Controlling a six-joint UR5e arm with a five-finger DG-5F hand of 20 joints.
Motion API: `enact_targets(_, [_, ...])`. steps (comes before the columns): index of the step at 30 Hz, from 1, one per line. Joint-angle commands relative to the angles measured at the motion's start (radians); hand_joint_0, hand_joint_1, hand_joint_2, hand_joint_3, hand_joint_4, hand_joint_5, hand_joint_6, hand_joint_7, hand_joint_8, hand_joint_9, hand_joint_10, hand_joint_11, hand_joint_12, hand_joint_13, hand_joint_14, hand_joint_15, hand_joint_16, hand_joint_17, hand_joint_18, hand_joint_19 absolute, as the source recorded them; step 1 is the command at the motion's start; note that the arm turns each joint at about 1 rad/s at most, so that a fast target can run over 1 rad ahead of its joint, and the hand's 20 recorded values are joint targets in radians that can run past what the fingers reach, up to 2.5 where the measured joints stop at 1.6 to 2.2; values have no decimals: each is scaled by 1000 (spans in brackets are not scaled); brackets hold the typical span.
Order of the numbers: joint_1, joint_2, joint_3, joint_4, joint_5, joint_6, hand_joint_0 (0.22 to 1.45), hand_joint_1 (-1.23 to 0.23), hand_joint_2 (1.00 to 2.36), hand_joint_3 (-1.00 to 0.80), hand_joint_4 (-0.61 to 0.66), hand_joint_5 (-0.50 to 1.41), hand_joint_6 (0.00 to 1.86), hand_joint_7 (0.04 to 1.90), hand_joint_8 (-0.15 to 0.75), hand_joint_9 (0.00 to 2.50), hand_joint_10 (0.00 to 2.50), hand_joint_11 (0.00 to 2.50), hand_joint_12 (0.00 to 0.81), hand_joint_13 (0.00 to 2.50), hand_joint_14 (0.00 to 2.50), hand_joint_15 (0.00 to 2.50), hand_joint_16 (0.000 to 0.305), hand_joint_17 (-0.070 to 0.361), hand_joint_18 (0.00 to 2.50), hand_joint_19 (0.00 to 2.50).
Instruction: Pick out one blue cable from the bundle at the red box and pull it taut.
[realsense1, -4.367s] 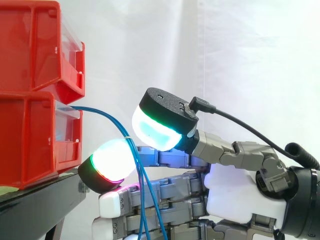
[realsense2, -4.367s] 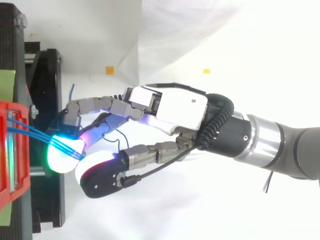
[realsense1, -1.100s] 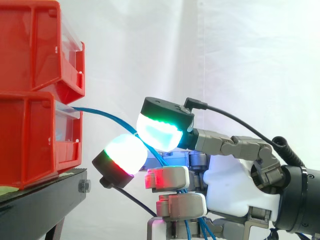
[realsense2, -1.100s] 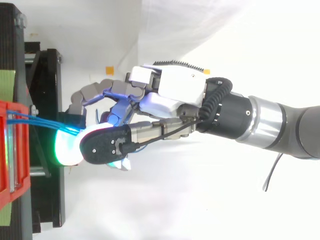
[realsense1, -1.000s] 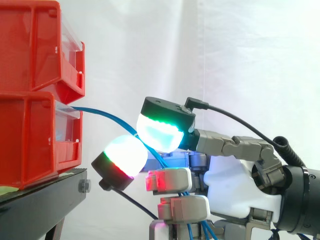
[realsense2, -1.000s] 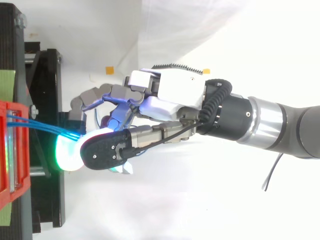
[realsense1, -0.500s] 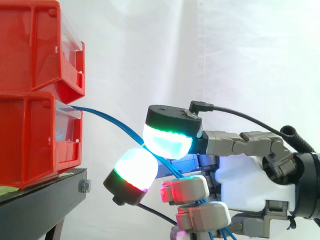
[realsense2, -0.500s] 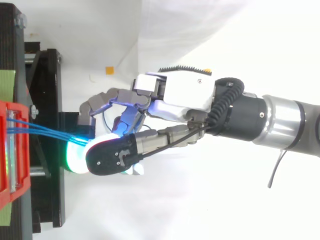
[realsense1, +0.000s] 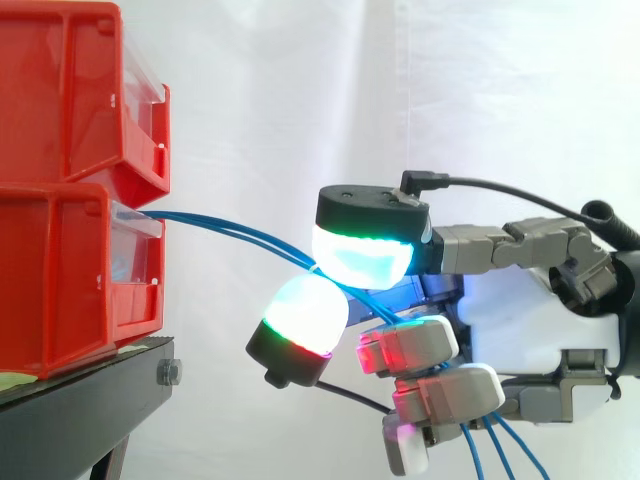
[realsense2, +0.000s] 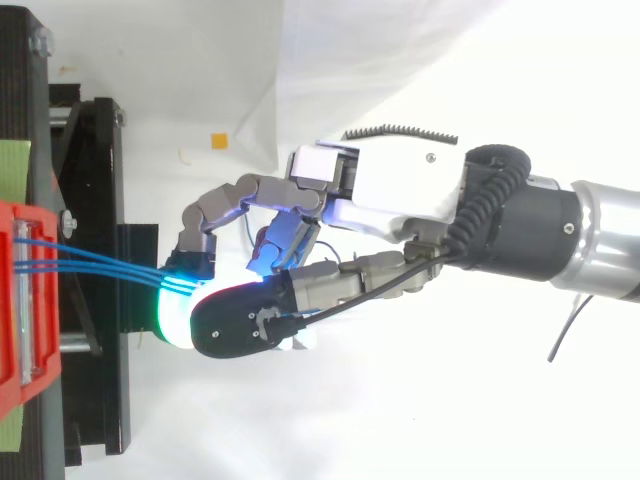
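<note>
Hand (realsense1: 520, 325) pinching several blue cables (realsense1: 255, 240) between glowing pads (realsense1: 360, 255), red bins (realsense1: 60, 280) left, black stand (realsense1: 90, 400) beneath, white curtain (realsense1: 300, 100) behind

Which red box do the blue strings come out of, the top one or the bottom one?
The bottom red plastic box: thin blue cables leave its front and run to the robot hand. The top red box has none.

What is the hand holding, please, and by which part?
The hand pinches the blue cables between two pads, partway along their length, a little out from the red bin.
</note>
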Motion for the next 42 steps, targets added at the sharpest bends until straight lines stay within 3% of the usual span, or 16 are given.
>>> enact_targets(1, [1,11,0,-22,-1,-6,638,-572,1025,-122,212,-168,748,971,266,1227,22,1456,280,1318,25,1339,42,94,810,892])
enact_targets(16, [0,20,0,-31,4,-2,639,-600,1026,-122,211,-166,743,974,268,1228,22,1457,272,1314,25,1359,42,95,809,895])
enact_targets(26, [-2,18,0,-31,1,-5,648,-678,1026,-139,230,-163,735,988,277,1221,24,1453,275,1310,26,1356,43,96,810,892])
enact_targets(28, [-2,18,0,-31,-1,-6,661,-748,1025,-162,225,-164,737,1009,268,1221,23,1436,286,1310,26,1353,43,97,811,892])
enact_targets(34, [-3,18,0,-31,-1,-8,684,-795,1022,-196,226,-166,761,919,275,1222,24,1448,277,1306,27,1348,43,97,811,882])
enact_targets(39, [-5,18,0,-31,-1,-14,641,-779,1000,-500,221,-172,779,919,265,1219,25,1447,282,1302,27,1342,43,98,808,880])
enact_targets(42, [-5,18,-1,-29,2,-25,594,-744,1000,-500,218,-172,789,896,263,1228,24,1439,284,1309,25,1331,44,98,811,886])
